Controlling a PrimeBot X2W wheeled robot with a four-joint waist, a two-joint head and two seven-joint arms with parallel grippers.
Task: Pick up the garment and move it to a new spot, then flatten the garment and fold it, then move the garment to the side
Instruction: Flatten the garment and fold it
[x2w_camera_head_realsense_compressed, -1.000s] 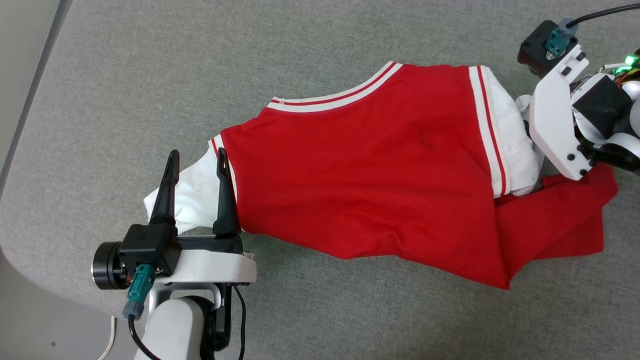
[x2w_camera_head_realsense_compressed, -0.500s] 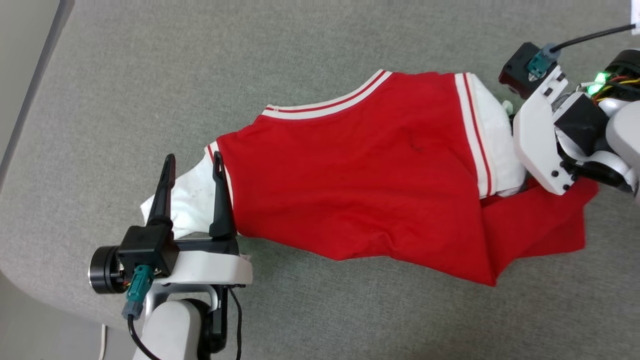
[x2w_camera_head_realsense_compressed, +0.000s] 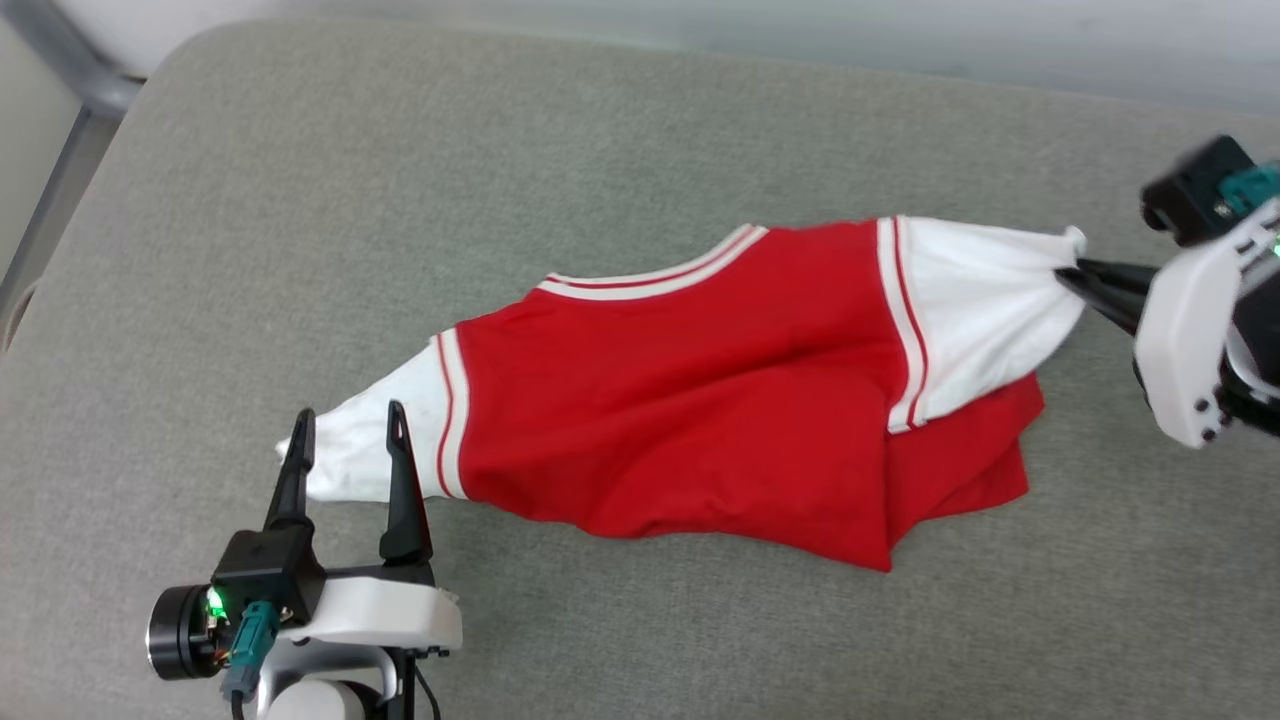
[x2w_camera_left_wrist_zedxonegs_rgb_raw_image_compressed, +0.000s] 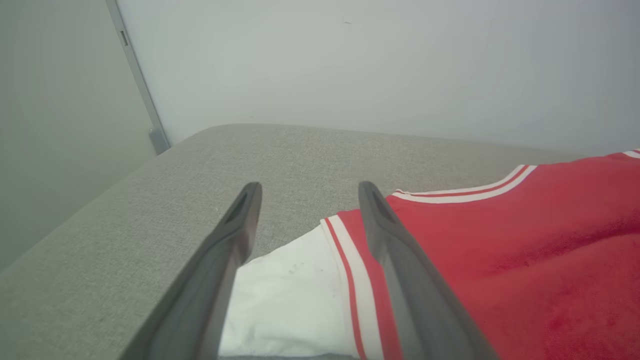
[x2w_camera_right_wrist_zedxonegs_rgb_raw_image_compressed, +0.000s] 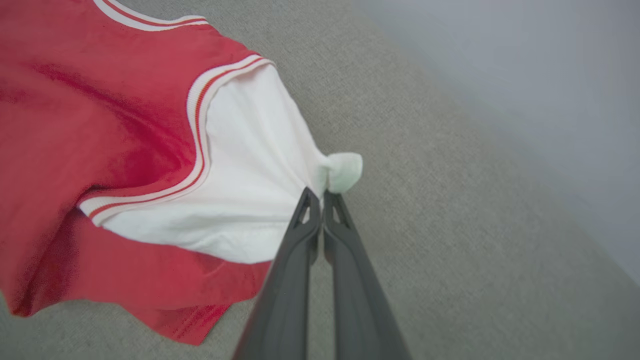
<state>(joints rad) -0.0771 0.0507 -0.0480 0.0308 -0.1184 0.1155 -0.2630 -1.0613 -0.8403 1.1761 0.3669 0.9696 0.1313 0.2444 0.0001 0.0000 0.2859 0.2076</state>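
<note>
The red garment (x2w_camera_head_realsense_compressed: 680, 420) with white sleeves lies stretched across the grey cushion, plain red side up; no lettering shows. My right gripper (x2w_camera_head_realsense_compressed: 1072, 270) is shut on the tip of the right white sleeve (x2w_camera_right_wrist_zedxonegs_rgb_raw_image_compressed: 250, 170), pulling it taut; in the right wrist view the gripper (x2w_camera_right_wrist_zedxonegs_rgb_raw_image_compressed: 320, 196) pinches the bunched cloth. My left gripper (x2w_camera_head_realsense_compressed: 350, 425) stands open at the lower left, its fingers straddling the end of the left white sleeve (x2w_camera_left_wrist_zedxonegs_rgb_raw_image_compressed: 290, 295) without clamping it. The left wrist view shows the gripper (x2w_camera_left_wrist_zedxonegs_rgb_raw_image_compressed: 305, 192) open above that sleeve.
The grey cushion (x2w_camera_head_realsense_compressed: 600, 150) spreads wide behind the garment, with its rounded far-left corner (x2w_camera_head_realsense_compressed: 160, 70) near a metal frame post (x2w_camera_head_realsense_compressed: 80, 95). A pale wall (x2w_camera_left_wrist_zedxonegs_rgb_raw_image_compressed: 380, 65) rises beyond the cushion's far edge.
The head camera has tilted up. My right gripper has drawn the right sleeve out to the right, so the sleeve is now taut. The left gripper stays open by the left sleeve.
</note>
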